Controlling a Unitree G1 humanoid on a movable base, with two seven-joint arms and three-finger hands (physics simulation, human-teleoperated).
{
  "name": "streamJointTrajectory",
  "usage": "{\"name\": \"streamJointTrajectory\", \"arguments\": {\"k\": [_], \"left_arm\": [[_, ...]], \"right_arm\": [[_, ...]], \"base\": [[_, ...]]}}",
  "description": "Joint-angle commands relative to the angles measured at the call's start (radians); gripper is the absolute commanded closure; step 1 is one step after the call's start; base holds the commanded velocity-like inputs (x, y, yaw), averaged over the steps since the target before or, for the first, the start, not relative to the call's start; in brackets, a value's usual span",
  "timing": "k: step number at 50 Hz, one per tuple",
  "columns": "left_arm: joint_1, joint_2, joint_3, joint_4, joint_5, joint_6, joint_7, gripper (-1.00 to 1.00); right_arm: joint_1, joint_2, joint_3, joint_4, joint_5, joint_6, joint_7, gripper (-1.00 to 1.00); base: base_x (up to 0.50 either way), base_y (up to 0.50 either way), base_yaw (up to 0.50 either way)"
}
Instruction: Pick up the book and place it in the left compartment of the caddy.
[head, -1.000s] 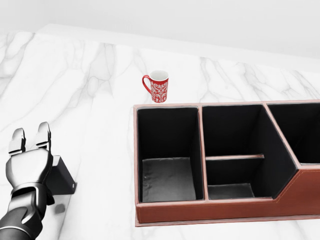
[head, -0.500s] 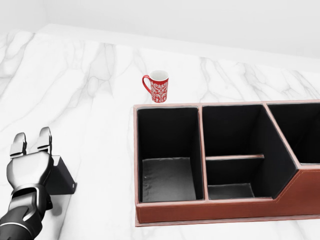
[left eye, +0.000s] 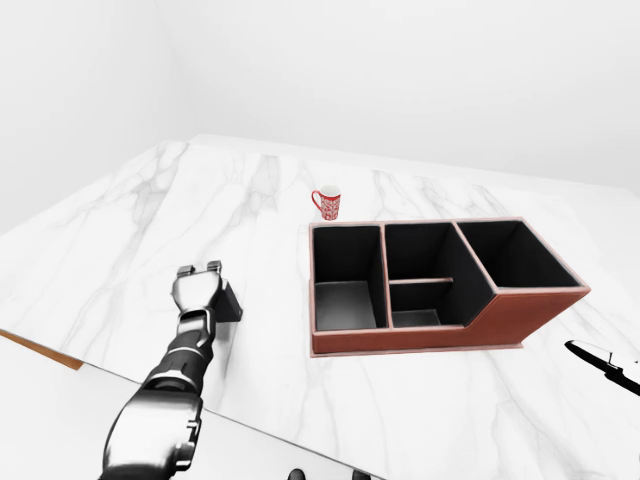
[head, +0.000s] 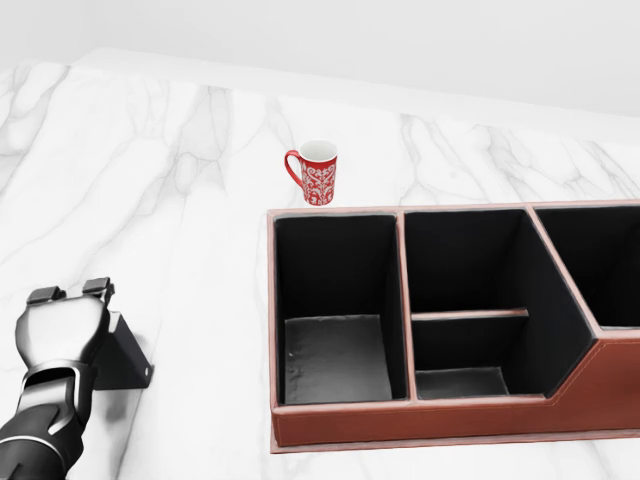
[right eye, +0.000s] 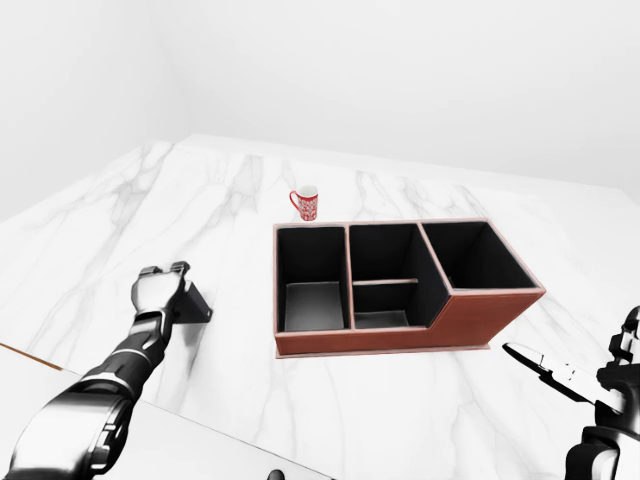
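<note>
At lower left of the head view, the book is seen as a small dark slab with a thin pale edge, standing upright on the white marble surface; most of it is hidden under the left hand. Cover detail can't be made out. The hand is laid over the book's left part, with the fingers curled down past its upper edge; whether they are actually closed on the book cannot be told, since the contact is hidden. The placement is judged a top grasp being set up, wrist low so the slab can be pinched off the flat surface.

The caddy is set well apart to the right: red-brown leather outside, black lined inside. Its left compartment is open at the top, nothing seen in it, so a straight drop-in looks workable. A red patterned mug stands just above the caddy's upper left corner, near the carry path but not in it.

The right hand is seen only at the lower right edge of both eye views, low and idle; its finger state can't be told.
</note>
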Motion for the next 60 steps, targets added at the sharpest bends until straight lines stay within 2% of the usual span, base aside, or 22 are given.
{"name": "streamJointTrajectory", "arguments": {"k": [1, 10, 17, 18, 24, 26, 29, 33, 34, 36, 37, 39, 41, 44, 46, 50, 51, 56, 60], "left_arm": [[0.01, -0.006, -0.032, 0.02, 0.004, 0.0, 0.0, 1.0], [0.012, -0.005, -0.027, 0.023, 0.004, 0.0, 0.0, 1.0], [0.014, -0.006, -0.02, 0.023, -0.008, 0.0, 0.0, 1.0], [0.014, -0.007, -0.004, 0.023, -0.027, 0.0, 0.0, 1.0], [0.01, -0.004, 0.006, 0.013, -0.065, 0.0, 0.0, 1.0], [0.005, -0.003, -0.018, 0.007, -0.042, 0.0, 0.0, 1.0], [-0.009, 0.003, -0.004, -0.028, -0.055, 0.0, 0.0, 1.0], [0.028, 0.014, 0.01, -0.177, -0.077, 0.0, 0.0, 1.0], [0.073, 0.014, 0.01, -0.294, -0.069, 0.0, 0.0, 1.0], [0.09, 0.012, 0.016, -0.331, -0.058, 0.0, 0.0, 1.0], [0.254, 0.018, 0.022, -0.732, -0.031, 0.0, 0.0, 1.0], [0.341, 0.001, 0.047, -0.947, 0.064, 0.0, 0.0, 1.0], [0.38, -0.019, 0.087, -1.063, 0.106, 0.0, 0.0, 1.0], [0.414, -0.042, 0.117, -1.165, 0.169, 0.0, -0.006, 1.0], [0.445, -0.056, 0.127, -1.256, 0.198, 0.0, -0.059, 1.0], [0.463, -0.075, 0.144, -1.314, 0.231, 0.0, -0.093, 1.0], [0.484, -0.082, 0.147, -1.373, 0.245, 0.0, -0.127, 1.0], [0.52, -0.107, 0.162, -1.499, 0.295, 0.0, -0.194, 1.0], [0.528, -0.12, 0.171, -1.537, 0.305, 0.0, -0.219, 1.0]], "right_arm": [[0.001, -0.002, -0.001, -0.001, 0.003, 0.002, -0.001, -1.0], [-0.001, -0.001, 0.001, 0.01, -0.006, -0.009, 0.0, -1.0], [0.002, 0.0, -0.001, 0.001, -0.004, -0.002, 0.0, -1.0], [-0.002, -0.001, 0.002, 0.01, -0.007, -0.009, 0.0, -1.0], [0.0, -0.002, 0.001, 0.009, -0.006, -0.009, 0.0, -1.0], [0.002, -0.001, 0.001, 0.006, -0.005, -0.008, 0.001, -1.0], [0.003, 0.001, -0.002, 0.0, -0.003, -0.004, 0.002, -1.0], [0.004, 0.002, -0.004, -0.003, -0.003, -0.001, 0.004, -1.0], [0.006, 0.003, -0.005, -0.009, -0.001, 0.002, 0.005, -1.0], [0.005, 0.004, -0.005, -0.009, -0.002, 0.003, 0.006, -1.0], [0.002, 0.003, -0.004, -0.004, -0.004, 0.001, 0.004, -1.0], [0.004, 0.003, -0.005, -0.007, -0.002, 0.004, 0.004, -1.0], [0.001, 0.001, -0.005, -0.004, -0.002, 0.005, 0.003, -1.0], [-0.003, -0.002, -0.002, 0.01, -0.003, -0.004, 0.002, -1.0], [0.0, -0.003, -0.002, 0.006, -0.001, 0.0, 0.0, -1.0], [0.0, -0.003, -0.002, 0.006, -0.001, 0.0, 0.0, -1.0], [0.001, -0.002, -0.003, 0.004, 0.0, 0.002, 0.0, -1.0], [0.001, -0.003, -0.003, 0.009, 0.001, -0.001, 0.0, -1.0], [0.003, -0.001, -0.005, 0.001, 0.003, 0.006, 0.001, -1.0]], "base": [[0.0, 0.0, 0.0], [0.0, 0.0, 0.0], [0.0, 0.0, 0.0], [0.0, 0.0, 0.0], [0.0, 0.0, 0.0], [0.0, 0.0, 0.0], [0.0, 0.0, 0.0], [0.0, 0.0, 0.0], [0.0, 0.0, 0.0], [0.0, 0.0, 0.0], [0.0, 0.0, 0.0], [0.0, 0.0, 0.0], [0.0, 0.0, 0.0], [0.0, 0.0, 0.0], [0.0, 0.0, 0.0], [0.0, 0.0, 0.0], [0.0, 0.0, 0.0], [0.0, 0.0, 0.0], [0.0, 0.0, 0.0]]}}
